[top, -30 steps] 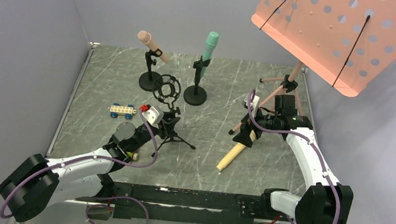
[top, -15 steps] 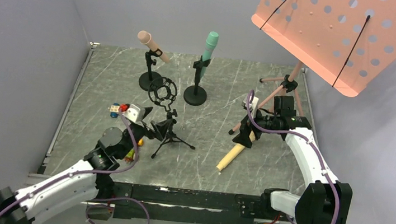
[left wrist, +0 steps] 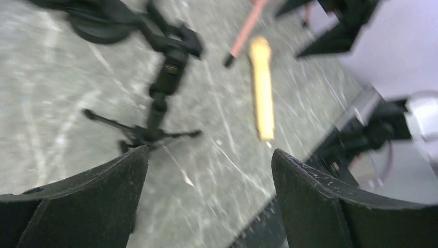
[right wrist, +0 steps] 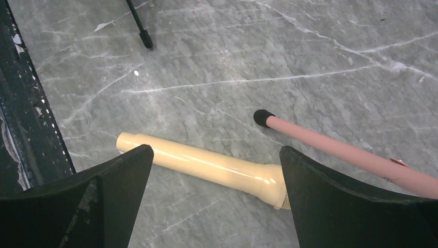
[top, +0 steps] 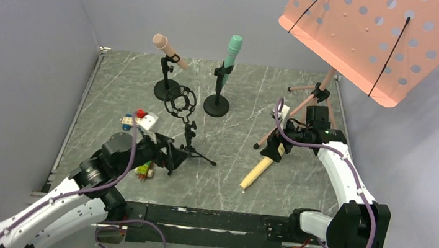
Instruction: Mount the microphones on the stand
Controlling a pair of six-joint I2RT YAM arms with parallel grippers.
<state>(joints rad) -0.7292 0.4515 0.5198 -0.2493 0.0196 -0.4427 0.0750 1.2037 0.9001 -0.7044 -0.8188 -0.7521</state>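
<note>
A salmon-pink microphone (top: 166, 47) and a teal-green microphone (top: 233, 50) sit clipped in two round-based stands at the back. The pale yellow microphone (top: 255, 174) (right wrist: 206, 165) (left wrist: 262, 95) lies flat on the table. A black tripod stand (top: 188, 144) (left wrist: 157, 101) with an empty shock-mount ring (top: 181, 102) stands upright left of centre. My left gripper (top: 170, 158) (left wrist: 209, 160) is open and empty, just near-left of the tripod. My right gripper (top: 271, 150) (right wrist: 215, 151) hangs open above the yellow microphone's head end, its jaws well clear of it.
A pink music stand (top: 377, 36) towers at the back right; one of its legs (right wrist: 335, 150) (left wrist: 247, 28) ends beside the yellow microphone's head. Toy block cars lie at the left (top: 133, 120) and near my left arm (top: 144, 170). The black front rail (right wrist: 26, 113) borders the table.
My left gripper opened, let go of the tripod stand and drew back toward the near left. The stand now stands free. The right arm hardly moved.
</note>
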